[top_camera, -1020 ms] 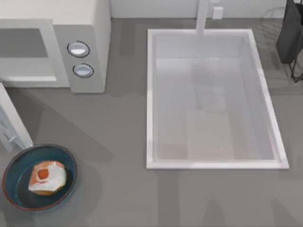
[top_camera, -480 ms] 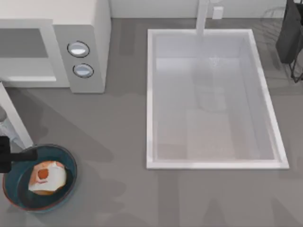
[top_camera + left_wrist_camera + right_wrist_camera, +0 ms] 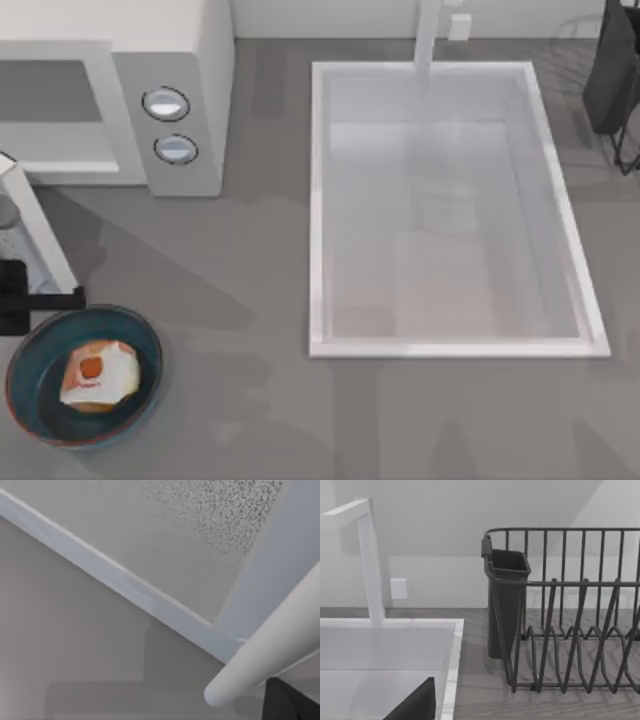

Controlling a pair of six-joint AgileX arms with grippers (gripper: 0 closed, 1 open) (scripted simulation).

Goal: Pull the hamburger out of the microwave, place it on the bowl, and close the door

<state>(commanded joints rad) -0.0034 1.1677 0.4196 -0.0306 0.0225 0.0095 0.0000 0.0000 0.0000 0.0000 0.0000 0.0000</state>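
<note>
hamburger in the bowl, microwave door swung open, left gripper beside the door.

in the top view the hamburger lies inside the dark-blue bowl at the table's near-left corner, white top with its orange spot facing up. the microwave stands at the far left, its cavity showing and its door angled out toward the bowl. the left gripper sits at the left edge, just beside the door's lower end and just above the bowl's rim; i cannot tell how far its fingers are parted or whether they hold anything. the left wrist view shows the door handle close up. the right arm is parked at the far right by the dish rack, next to the sink.
</note>
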